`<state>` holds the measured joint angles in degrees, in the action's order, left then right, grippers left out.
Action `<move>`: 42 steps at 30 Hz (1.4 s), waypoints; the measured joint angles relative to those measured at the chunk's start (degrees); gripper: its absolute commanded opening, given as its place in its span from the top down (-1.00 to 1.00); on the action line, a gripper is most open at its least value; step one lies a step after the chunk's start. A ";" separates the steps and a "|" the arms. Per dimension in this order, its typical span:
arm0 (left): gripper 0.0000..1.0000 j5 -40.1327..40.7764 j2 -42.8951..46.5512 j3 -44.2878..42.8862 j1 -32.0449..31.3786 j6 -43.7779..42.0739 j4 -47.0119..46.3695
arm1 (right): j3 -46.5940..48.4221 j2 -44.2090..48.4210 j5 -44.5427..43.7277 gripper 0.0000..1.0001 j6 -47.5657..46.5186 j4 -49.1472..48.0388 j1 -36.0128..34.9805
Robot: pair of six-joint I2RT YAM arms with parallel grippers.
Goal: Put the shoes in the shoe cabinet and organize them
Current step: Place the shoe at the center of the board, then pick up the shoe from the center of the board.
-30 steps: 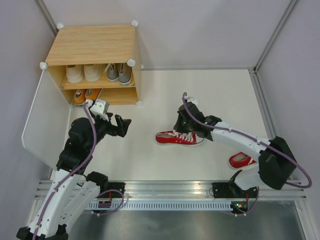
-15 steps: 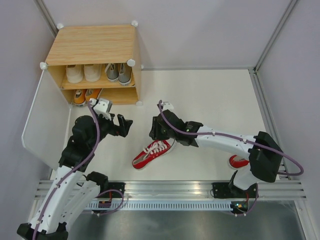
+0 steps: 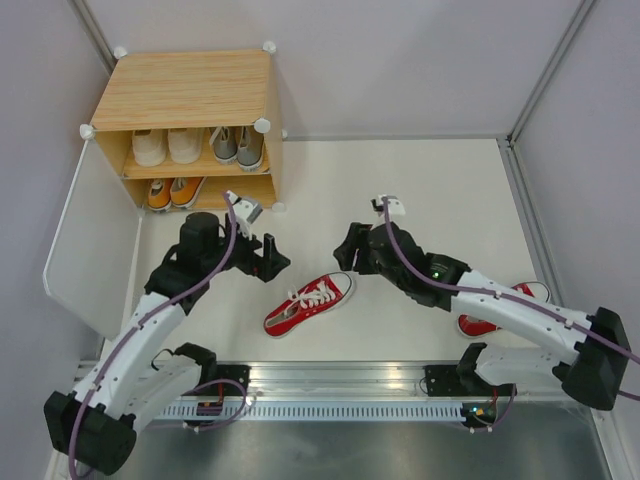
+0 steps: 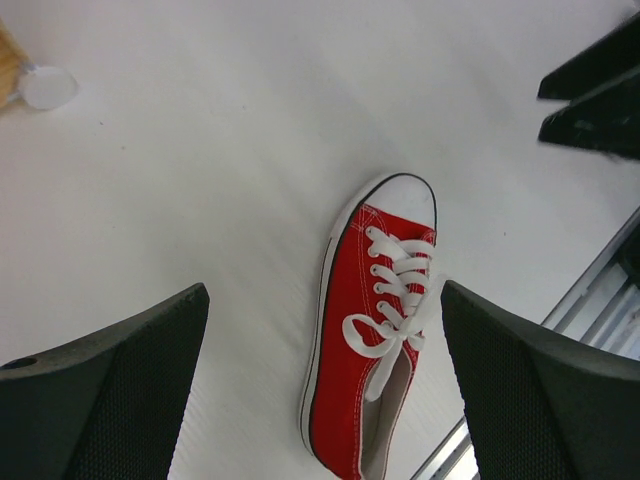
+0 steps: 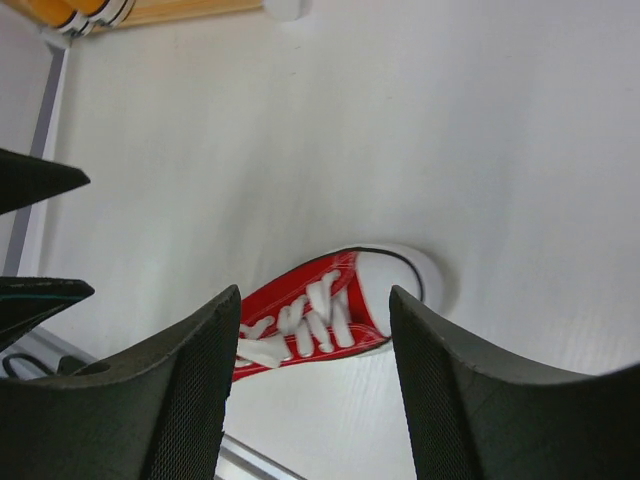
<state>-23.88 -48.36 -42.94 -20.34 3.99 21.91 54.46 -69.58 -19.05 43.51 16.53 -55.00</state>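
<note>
One red shoe (image 3: 310,303) lies loose on the white table, toe pointing up-right, with neither gripper touching it. My left gripper (image 3: 272,258) hangs open just left of it, and the left wrist view shows the red shoe (image 4: 375,330) below its spread fingers. My right gripper (image 3: 350,248) is open above the toe, with the red shoe (image 5: 330,305) seen between its fingers. A second red shoe (image 3: 475,325) lies partly under the right arm. The shoe cabinet (image 3: 185,90) holds cream shoes (image 3: 166,146) and grey shoes (image 3: 238,146) on top, and orange shoes (image 3: 171,191) below.
The cabinet's white door (image 3: 90,250) stands swung open at the left, beside my left arm. A metal rail (image 3: 340,375) runs along the near edge. Grey walls close the table at the back and on both sides.
The right gripper dragged the red shoe left, turned it, then opened and let it go, drawing back to the right. The left arm swung right toward the shoe.
</note>
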 measured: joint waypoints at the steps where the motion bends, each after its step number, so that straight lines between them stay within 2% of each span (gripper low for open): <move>1: -0.99 -0.50 -1.53 -0.09 -0.33 -0.57 0.37 | -2.08 2.47 -0.17 -0.32 0.02 -0.22 1.27; 5: -0.99 -2.29 -10.95 -1.53 -3.45 -3.10 2.71 | -10.49 10.80 0.94 -0.32 0.11 -0.68 7.56; 10: -0.99 -1.20 -20.17 -3.69 -9.57 -5.49 6.36 | -16.57 15.67 4.09 -0.34 -0.37 -0.22 13.97; 18: -0.99 3.13 -29.38 -7.10 -18.86 -7.82 10.43 | -18.45 20.92 6.75 -0.41 -4.13 0.46 18.82; 25: -0.99 10.91 -36.65 -11.23 -24.57 -8.28 15.26 | -19.15 24.06 8.28 -0.47 -7.89 1.60 22.60; 29: -0.76 15.13 -39.76 -12.94 -25.75 -8.28 16.41 | -19.69 25.29 8.92 -0.48 -9.38 1.97 24.41; 37: -0.54 16.83 -43.89 -13.31 -27.02 -8.17 17.07 | -21.35 26.53 10.27 -0.43 -10.99 2.14 26.80; 42: -0.24 18.78 -44.33 -13.38 -28.06 -7.23 16.74 | -21.40 26.51 10.86 -0.40 -11.43 2.14 27.52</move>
<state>-5.10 -92.68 -56.31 -48.40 -3.25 38.65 33.06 -43.07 -8.19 32.08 18.68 -27.49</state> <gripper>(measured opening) 0.683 0.706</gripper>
